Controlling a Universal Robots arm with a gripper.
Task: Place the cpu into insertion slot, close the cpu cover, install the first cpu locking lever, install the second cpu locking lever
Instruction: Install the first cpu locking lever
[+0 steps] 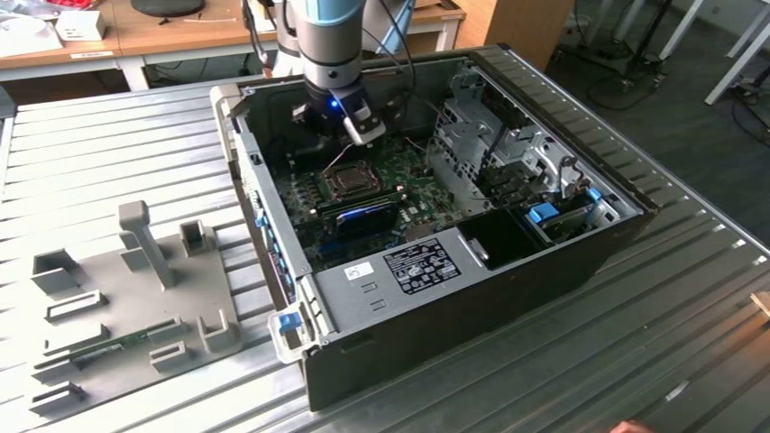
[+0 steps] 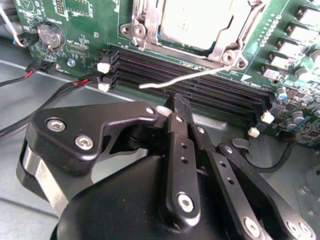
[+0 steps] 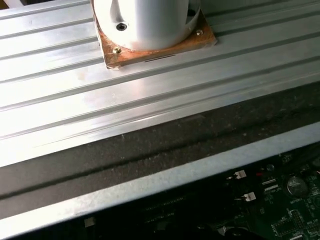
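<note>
In the second wrist view the cpu (image 2: pixel 197 20) lies pale and silvery in the insertion slot (image 1: pixel 352 180), and the cpu cover (image 2: pixel 218 49) is down around it as a metal frame. A thin silvery locking lever (image 2: pixel 190 76) runs loose along the socket's edge over the black memory slots (image 2: pixel 150 67). My gripper (image 2: pixel 180 104) is shut with nothing between its black fingers, and its tip is close beside that lever. In the exterior view the gripper (image 1: pixel 349 126) hangs inside the open computer case, just beyond the socket.
The green circuit board (image 2: pixel 85 30) carries a coin battery (image 2: pixel 48 35) and red-black wires. Case walls (image 1: pixel 481 271) and a metal drive cage (image 1: pixel 506 153) hem in the board. A grey fixture plate (image 1: pixel 132 289) lies on the ribbed table at the exterior view's left.
</note>
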